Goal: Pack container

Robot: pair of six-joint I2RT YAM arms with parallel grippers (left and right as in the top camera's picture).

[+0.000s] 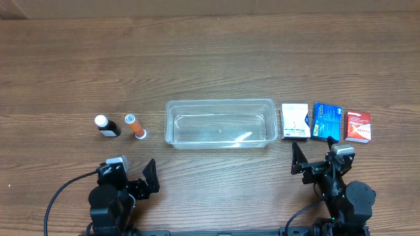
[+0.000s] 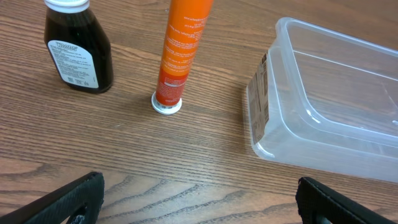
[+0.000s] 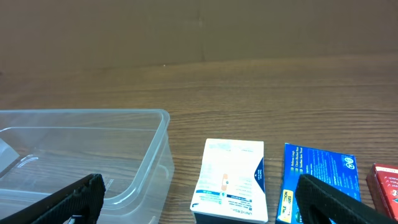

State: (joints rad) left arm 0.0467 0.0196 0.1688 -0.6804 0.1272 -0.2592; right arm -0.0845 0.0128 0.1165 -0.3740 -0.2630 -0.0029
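The left end effector (image 1: 131, 173) and right end effector (image 1: 319, 158) both hover low, jaws spread wide, holding nothing.

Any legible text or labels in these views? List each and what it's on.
Nothing is clear enough to quote.
white carton: print blurred.
blue carton: print too small.
red carton: cut off by the frame edge, blurred.
dark bottle: label too small.
orange tube: lettering blurred.
container: side sticker unreadable.

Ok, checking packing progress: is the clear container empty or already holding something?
Empty. Overhead, the container shows only its bare clear floor; the white carton, blue carton, red carton, dark bottle and orange tube all sit outside it.
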